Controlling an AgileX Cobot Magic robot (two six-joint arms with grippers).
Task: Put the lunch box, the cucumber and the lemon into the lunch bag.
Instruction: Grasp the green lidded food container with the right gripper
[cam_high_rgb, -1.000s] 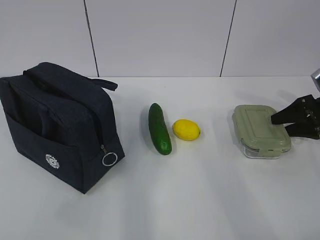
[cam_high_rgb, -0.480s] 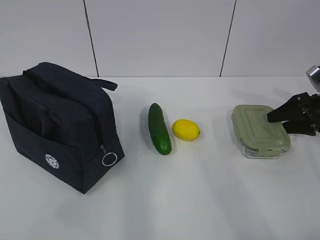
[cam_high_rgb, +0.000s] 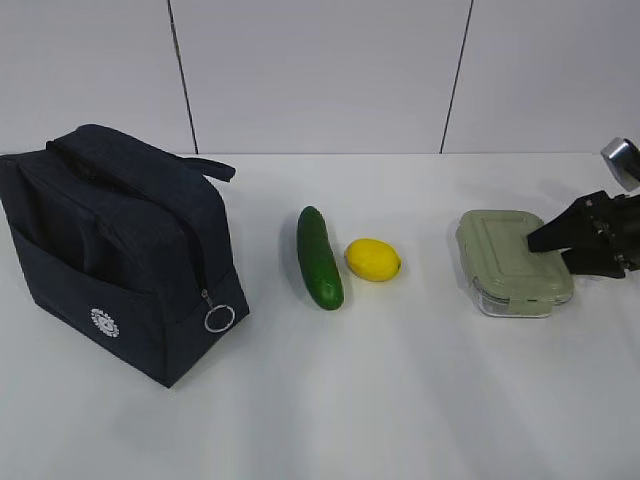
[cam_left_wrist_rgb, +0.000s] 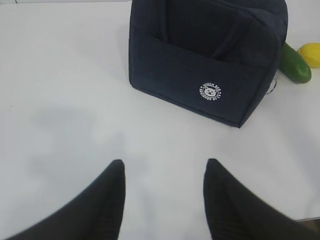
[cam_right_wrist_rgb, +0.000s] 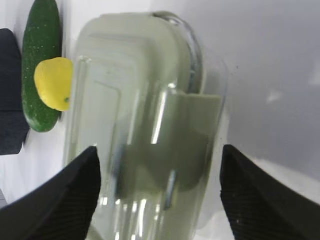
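Outside, the right gripper (cam_high_rgb: 553, 250) straddles the right side of the sage-lidded clear glass lunch box (cam_high_rgb: 513, 262), jaws spread; beyond it lie the yellow oval lemon (cam_high_rgb: 372, 260), dark green cucumber (cam_high_rgb: 319, 257) and navy fabric lunch bag (cam_high_rgb: 120, 250). Left wrist: the left gripper (cam_left_wrist_rgb: 164, 172) hangs empty, jaws parted, bag ahead. Right wrist: fingers (cam_right_wrist_rgb: 75, 180) flank the box, grip unclear.

From my exterior feed the right gripper (cam_high_rgb: 545, 250) runs off the right edge, and its fingers cover part of the lunch box's (cam_high_rgb: 510, 258) right side. My left wrist feed crops the lunch bag (cam_left_wrist_rgb: 210, 55) at the top, hides most of the cucumber (cam_left_wrist_rgb: 295, 65) behind it, and clips the lemon (cam_left_wrist_rgb: 311, 54).
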